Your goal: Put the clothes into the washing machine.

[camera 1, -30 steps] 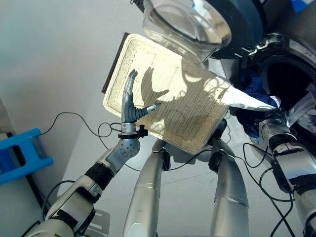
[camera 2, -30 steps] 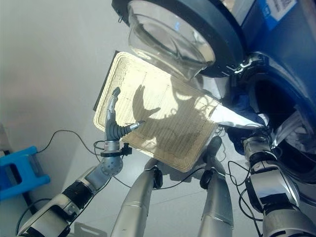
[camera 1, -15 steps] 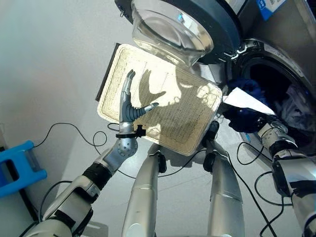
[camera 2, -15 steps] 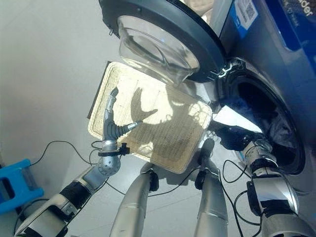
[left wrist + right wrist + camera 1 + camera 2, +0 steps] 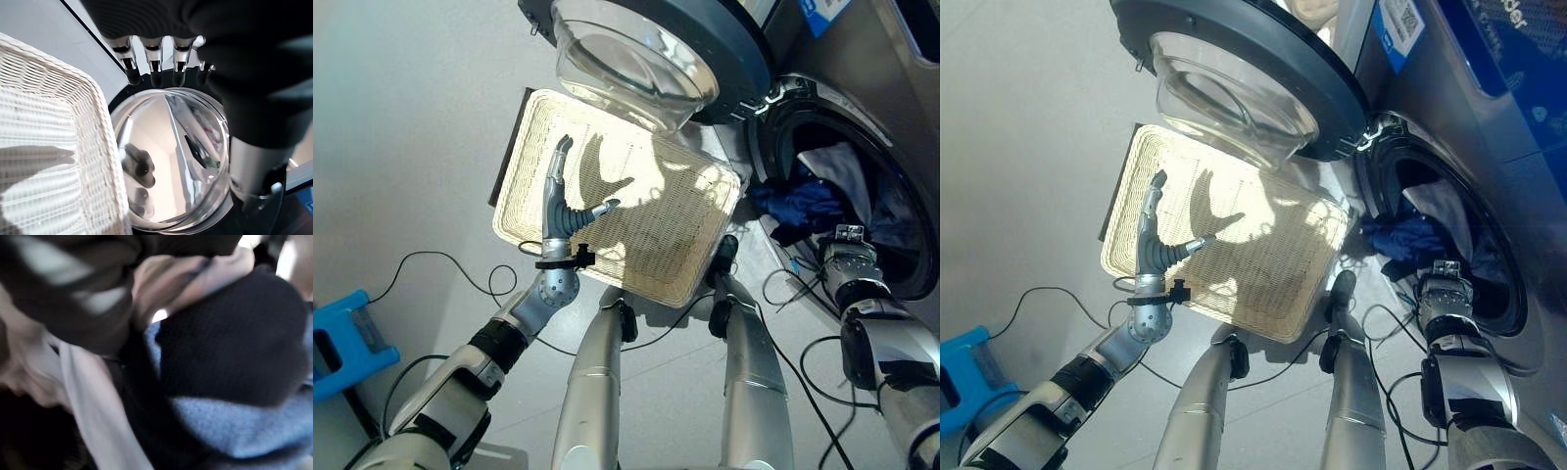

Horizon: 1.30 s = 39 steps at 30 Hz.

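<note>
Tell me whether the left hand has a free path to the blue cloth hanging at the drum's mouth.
Probably yes. The left hand hovers open above the wicker basket, and the open door does not stand between it and the blue cloth. The right arm already reaches into the drum.

My left arm reaches forward from lower left, forearm angled upward, wrist straight. Left hand [image 5: 561, 201] is raised with the fingers [image 5: 156, 73] straight and close together, thumb splayed out to the side; it holds nothing. My right arm extends forward from lower right, wrist straight. Past the wrist my right hand is hidden, so its finger pose cannot be read.
</note>
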Tool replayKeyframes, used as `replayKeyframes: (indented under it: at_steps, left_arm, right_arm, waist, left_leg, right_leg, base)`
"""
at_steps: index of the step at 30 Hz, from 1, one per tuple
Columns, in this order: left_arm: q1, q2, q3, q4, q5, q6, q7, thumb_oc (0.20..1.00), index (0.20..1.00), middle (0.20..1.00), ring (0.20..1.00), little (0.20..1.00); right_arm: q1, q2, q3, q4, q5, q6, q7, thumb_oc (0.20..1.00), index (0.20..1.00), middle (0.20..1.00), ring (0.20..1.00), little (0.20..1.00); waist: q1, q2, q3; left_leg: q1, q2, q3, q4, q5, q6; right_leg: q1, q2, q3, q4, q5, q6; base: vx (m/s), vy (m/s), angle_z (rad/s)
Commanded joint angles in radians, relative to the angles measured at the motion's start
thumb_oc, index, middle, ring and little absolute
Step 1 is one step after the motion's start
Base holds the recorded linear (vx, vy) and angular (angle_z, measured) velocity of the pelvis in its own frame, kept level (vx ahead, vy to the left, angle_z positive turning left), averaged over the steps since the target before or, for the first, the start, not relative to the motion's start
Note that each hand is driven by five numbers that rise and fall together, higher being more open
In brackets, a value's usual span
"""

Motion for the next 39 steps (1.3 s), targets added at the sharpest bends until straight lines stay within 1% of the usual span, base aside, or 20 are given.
replayKeyframes:
  at_steps: [1,2,4,9,10,11,12,16,21,23,25,27,29,30,32,35,36,37,38,39]
  left_arm:
    - [-0.008,0.0,0.009,-0.029,-0.041,-0.004,0.006,1.0,1.0,1.0,1.0,1.0]
    - [-0.008,0.005,0.001,-0.033,-0.051,-0.001,0.004,1.0,1.0,1.0,1.0,1.0]
    - [-0.013,0.009,0.002,-0.035,-0.054,0.0,0.003,1.0,1.0,1.0,1.0,1.0]
    - [0.018,0.037,0.01,-0.079,-0.085,0.008,-0.028,1.0,1.0,1.0,1.0,1.0]
    - [0.018,0.037,0.01,-0.079,-0.085,0.008,-0.028,1.0,1.0,1.0,1.0,1.0]
    - [0.02,0.042,0.013,-0.086,-0.085,0.008,-0.029,1.0,1.0,1.0,1.0,1.0]
    - [0.03,0.044,0.011,-0.092,-0.086,0.005,-0.028,1.0,1.0,1.0,1.0,1.0]
    - [0.037,0.061,0.017,-0.106,-0.1,-0.002,-0.033,1.0,1.0,1.0,1.0,1.0]
    - [0.044,0.088,0.016,-0.116,-0.121,-0.003,-0.042,1.0,1.0,1.0,1.0,1.0]
    - [0.057,0.097,0.024,-0.122,-0.124,-0.008,-0.045,1.0,1.0,1.0,1.0,1.0]
    - [0.065,0.101,0.03,-0.129,-0.123,-0.01,-0.048,1.0,1.0,1.0,1.0,1.0]
    - [0.074,0.112,0.035,-0.137,-0.128,-0.009,-0.052,1.0,1.0,1.0,1.0,1.0]
    - [0.078,0.115,0.037,-0.137,-0.13,-0.01,-0.055,1.0,1.0,1.0,1.0,1.0]
    - [0.086,0.122,0.04,-0.135,-0.136,-0.008,-0.061,1.0,1.0,1.0,1.0,1.0]
    - [0.09,0.125,0.042,-0.136,-0.14,-0.009,-0.061,1.0,1.0,1.0,1.0,1.0]
    - [0.094,0.12,0.037,-0.129,-0.132,-0.018,-0.06,1.0,1.0,1.0,1.0,1.0]
    - [0.091,0.118,0.032,-0.132,-0.127,-0.016,-0.057,1.0,1.0,1.0,1.0,1.0]
    - [0.087,0.116,0.028,-0.13,-0.125,-0.016,-0.054,1.0,1.0,1.0,1.0,1.0]
    - [0.085,0.115,0.026,-0.129,-0.124,-0.017,-0.052,1.0,1.0,1.0,1.0,1.0]
    - [0.081,0.112,0.02,-0.126,-0.122,-0.015,-0.042,1.0,1.0,1.0,1.0,1.0]
  right_arm:
    - [0.019,-0.087,-0.047,-0.063,0.079,-0.235,-0.002,0.2,0.2,0.2,0.2,0.2]
    - [0.013,-0.094,-0.054,-0.076,0.079,-0.277,-0.003,0.2,0.2,0.2,0.2,0.2]
    - [0.005,-0.096,-0.056,-0.083,0.079,-0.294,-0.003,0.2,0.2,0.2,0.2,0.2]
    - [-0.006,-0.104,-0.066,-0.228,0.079,-0.565,-0.045,0.2,0.2,0.2,0.2,0.2]
    - [-0.006,-0.104,-0.066,-0.228,0.079,-0.565,-0.045,0.2,0.2,0.2,0.2,0.2]
    - [-0.004,-0.103,-0.07,-0.248,0.079,-0.601,-0.047,0.2,0.2,0.2,0.2,0.2]
    - [-0.001,-0.105,-0.073,-0.269,0.079,-0.646,-0.049,0.2,0.2,0.2,0.2,0.2]
    - [-0.012,-0.157,-0.098,-0.299,0.079,-0.751,-0.047,0.2,0.2,0.2,0.2,0.2]
    - [-0.006,-0.2,-0.12,-0.314,0.079,-0.788,-0.04,0.2,0.2,0.2,0.2,0.2]
    - [0.002,-0.221,-0.128,-0.331,0.079,-0.824,-0.029,0.2,0.2,0.2,0.2,0.2]
    - [0.011,-0.23,-0.138,-0.336,0.079,-0.843,-0.026,0.2,0.2,0.2,0.2,0.2]
    - [0.03,-0.252,-0.158,-0.331,0.079,-0.849,-0.008,0.2,0.2,0.2,0.2,0.2]
    - [0.037,-0.259,-0.165,-0.332,0.079,-0.854,-0.01,0.2,0.2,0.2,0.2,0.2]
    - [0.056,-0.282,-0.184,-0.325,0.079,-0.868,-0.036,0.2,0.2,0.2,0.2,0.2]
    - [0.072,-0.29,-0.194,-0.32,0.079,-0.857,-0.074,0.2,0.2,0.2,0.2,0.2]
    - [0.09,-0.287,-0.194,-0.279,0.079,-0.81,-0.112,0.2,0.2,0.2,0.2,0.2]
    - [0.089,-0.289,-0.188,-0.254,0.079,-0.778,-0.139,0.492,0.492,0.492,0.492,0.492]
    - [0.084,-0.293,-0.178,-0.223,0.079,-0.736,-0.157,1.0,1.0,1.0,1.0,1.0]
    - [0.081,-0.296,-0.173,-0.211,0.079,-0.719,-0.16,1.0,1.0,1.0,1.0,1.0]
    - [0.074,-0.299,-0.159,-0.183,0.079,-0.678,-0.176,1.0,1.0,1.0,1.0,1.0]
  waist:
    - [0.01,0.045,-0.01]
    - [0.011,0.046,-0.01]
    - [0.012,0.046,-0.01]
    - [0.005,0.043,-0.01]
    - [0.005,0.043,-0.01]
    - [0.004,0.042,-0.01]
    - [0.004,0.042,-0.01]
    - [0.002,0.044,-0.01]
    - [0.0,0.042,-0.01]
    - [-0.002,0.041,-0.01]
    - [-0.003,0.041,-0.01]
    - [-0.005,0.041,-0.01]
    - [-0.006,0.04,-0.01]
    - [-0.009,0.032,-0.01]
    - [-0.011,0.027,-0.01]
    - [-0.01,0.023,-0.01]
    - [-0.008,0.023,-0.01]
    - [-0.005,0.024,-0.01]
    - [-0.004,0.025,-0.01]
    - [-0.001,0.026,-0.01]
  left_leg:
    - [0.031,-0.056,0.0,0.025,-0.104,-0.051]
    - [0.04,-0.056,-0.001,0.026,-0.111,-0.053]
    - [0.031,-0.056,-0.001,0.023,-0.102,-0.051]
    - [0.051,-0.054,0.001,0.025,-0.112,-0.055]
    - [0.051,-0.054,0.001,0.025,-0.112,-0.055]
    - [0.046,-0.053,0.003,0.02,-0.104,-0.053]
    - [0.058,-0.053,0.002,0.019,-0.112,-0.055]
    - [0.057,-0.05,0.006,0.014,-0.101,-0.055]
    - [0.069,-0.048,0.007,0.009,-0.099,-0.058]
    - [0.078,-0.046,0.008,0.001,-0.095,-0.06]
    - [0.082,-0.044,0.009,-0.001,-0.095,-0.061]
    - [0.086,-0.042,0.009,-0.001,-0.095,-0.061]
    - [0.086,-0.041,0.009,0.0,-0.096,-0.062]
    - [0.084,-0.036,0.012,0.008,-0.098,-0.063]
    - [0.083,-0.033,0.01,0.012,-0.099,-0.063]
    - [0.083,-0.034,0.007,0.017,-0.1,-0.061]
    - [0.084,-0.034,0.007,0.015,-0.099,-0.061]
    - [0.087,-0.036,0.007,0.014,-0.099,-0.059]
    - [0.087,-0.036,0.007,0.014,-0.098,-0.059]
    - [0.086,-0.037,0.006,0.014,-0.097,-0.059]
  right_leg:
    - [0.01,0.043,-0.006,0.104,-0.074,0.102]
    - [0.018,0.042,-0.005,0.107,-0.081,0.105]
    - [0.011,0.042,-0.007,0.103,-0.073,0.102]
    - [0.03,0.046,-0.003,0.106,-0.085,0.103]
    - [0.03,0.046,-0.003,0.106,-0.085,0.103]
    - [0.025,0.047,-0.005,0.1,-0.077,0.1]
    - [0.036,0.047,-0.003,0.101,-0.087,0.103]
    - [0.037,0.041,-0.007,0.094,-0.076,0.101]
    - [0.05,0.042,-0.007,0.088,-0.076,0.102]
    - [0.059,0.045,-0.007,0.083,-0.077,0.101]
    - [0.063,0.044,-0.006,0.084,-0.079,0.101]
    - [0.066,0.044,-0.006,0.088,-0.082,0.101]
    - [0.067,0.044,-0.006,0.09,-0.083,0.102]
    - [0.068,0.041,-0.007,0.094,-0.084,0.103]
    - [0.068,0.042,-0.008,0.098,-0.084,0.104]
    - [0.071,0.042,-0.008,0.098,-0.084,0.104]
    - [0.073,0.042,-0.008,0.096,-0.083,0.103]
    - [0.074,0.041,-0.01,0.094,-0.082,0.102]
    - [0.075,0.04,-0.011,0.093,-0.082,0.102]
    - [0.075,0.039,-0.011,0.092,-0.081,0.101]
  base:
    - [0.02,-0.045,-0.03]
    - [-0.02,-0.044,-0.03]
    - [0.0,0.0,0.0]
    - [0.0,-0.008,0.0]
    - [0.0,0.0,0.0]
    - [0.0,0.0,0.0]
    - [-0.01,0.004,-0.04]
    - [0.0,0.001,-0.02]
    - [0.0,0.0,0.0]
    - [0.0,0.0,0.0]
    - [0.0,0.0,0.0]
    - [0.0,0.0,0.0]
    - [0.01,-0.016,0.0]
    - [0.01,-0.037,-0.02]
    - [0.01,-0.026,-0.01]
    - [0.0,0.0,0.0]
    - [0.0,0.0,0.0]
    - [0.0,0.0,0.0]
    - [0.0,0.0,0.0]
    - [0.0,0.0,0.0]
